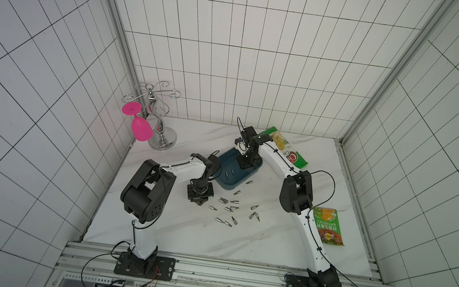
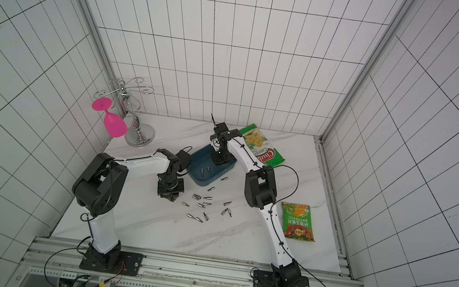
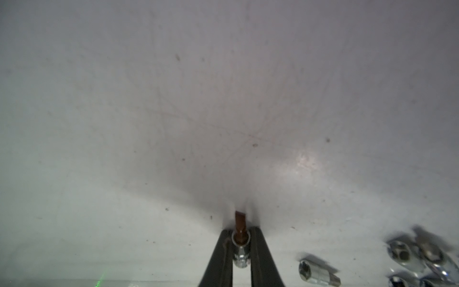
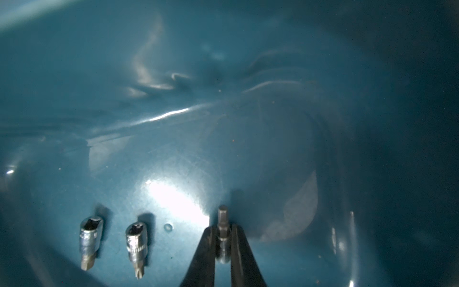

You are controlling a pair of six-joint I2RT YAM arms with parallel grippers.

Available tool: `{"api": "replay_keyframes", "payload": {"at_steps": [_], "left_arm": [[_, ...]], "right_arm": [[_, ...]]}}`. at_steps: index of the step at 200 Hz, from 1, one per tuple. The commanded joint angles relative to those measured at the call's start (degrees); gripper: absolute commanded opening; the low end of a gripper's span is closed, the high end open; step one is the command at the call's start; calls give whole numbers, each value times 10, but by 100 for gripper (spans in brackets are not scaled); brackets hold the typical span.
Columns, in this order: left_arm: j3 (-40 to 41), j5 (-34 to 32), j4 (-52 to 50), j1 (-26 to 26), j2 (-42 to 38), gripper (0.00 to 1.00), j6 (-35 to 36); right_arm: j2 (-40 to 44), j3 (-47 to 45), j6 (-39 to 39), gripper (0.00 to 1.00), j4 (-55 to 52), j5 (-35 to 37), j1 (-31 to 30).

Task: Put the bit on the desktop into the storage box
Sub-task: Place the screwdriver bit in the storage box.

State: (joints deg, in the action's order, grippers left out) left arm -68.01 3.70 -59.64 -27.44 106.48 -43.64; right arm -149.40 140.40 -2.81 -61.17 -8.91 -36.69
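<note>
Fingers (image 3: 222, 256) of the left gripper (image 3: 240, 232) are pinched tight on a flat-tipped bit (image 3: 240, 221). They clamp its chrome socket end, and the brown blade pokes out low over the desktop (image 1: 179, 234). Whether the blade touches the desktop cannot be told.

Fingers (image 4: 205, 256) of the right gripper (image 4: 222, 229) are closed on a hex-tipped bit (image 4: 222, 216), held down inside the storage box (image 1: 234, 186) just above its teal floor. Two more bits (image 4: 90, 241) lie side by side on that floor, near the held one.

In both top views the loose bits (image 1: 228, 208) lie scattered on the marble at 6 o'clock from the box, with the left gripper at their 9 o'clock. One stray bit (image 1: 248, 182) lies just beside the box's rim. A corn chips bag (image 1: 328, 225) lies at 3 o'clock of the scatter, and a cassava chips bag (image 1: 296, 158) at 2 o'clock of the box.
</note>
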Motion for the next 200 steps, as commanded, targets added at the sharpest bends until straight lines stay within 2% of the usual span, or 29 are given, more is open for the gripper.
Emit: {"api": "replay_keyframes", "payload": {"at_steps": [1,37,76,114,156,200], "left_arm": [[4,-2,4,-2,15,1,4],[2,-3,-3,-3,10,0,5],[-26,-18,-35,-3,-13,0,8],[-77,-32,-83,-3,-43,0,8],[-158,-46,-130,-3,-60,0,13],[-269,-49,-152,-1,-16,0,37]], "right_arm": [[-15,-4,1,17,-7,0,5],[-6,1,5,23,-7,-3,5],[17,17,10,38,-10,2,6],[49,37,14,39,-28,10,6],[124,30,25,41,-51,7,14],[250,-96,37,46,-48,30,19]]}}
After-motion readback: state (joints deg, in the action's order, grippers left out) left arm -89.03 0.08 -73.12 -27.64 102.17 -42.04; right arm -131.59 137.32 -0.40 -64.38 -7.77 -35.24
